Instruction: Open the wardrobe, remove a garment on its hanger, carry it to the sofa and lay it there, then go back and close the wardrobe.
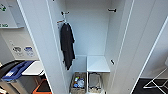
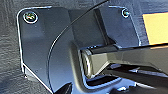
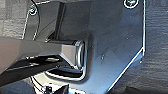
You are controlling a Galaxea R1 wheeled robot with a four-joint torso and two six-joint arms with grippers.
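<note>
End-effector opening, left and right: both open, each wrist view looking past the robot's own dark plate and jointed bar. Below them, dark floor (image 2: 10,50), with a pale yellow patch (image 2: 155,27) off to one side under the left arm.

Farther out, in the head view: wardrobe (image 1: 87,35) straight ahead and close, left door (image 1: 37,45) and right door (image 1: 132,50) both swung wide. Inside, black T-shirt (image 1: 67,45) on a white hanger (image 1: 65,22) high on the left inner wall; lower down, white shelf (image 1: 98,63) on the right, with two baskets (image 1: 78,82) side by side on the wardrobe floor. Outside the left door, blue-lidded bin (image 1: 17,71); outside the right door, thin white frame (image 1: 155,80) on dark floor.

Step in hand, as a judgement: with the black T-shirt the one garment hanging, most likely the return leg, facing the open wardrobe in order to close it.

Next move, as a judgement: calls for an arm brought round the outer face of each door in turn and a push along the hinge arc. Needs clearance from the T-shirt's hem and sleeve, hanging near the left door's inner edge, where cloth could catch.
</note>
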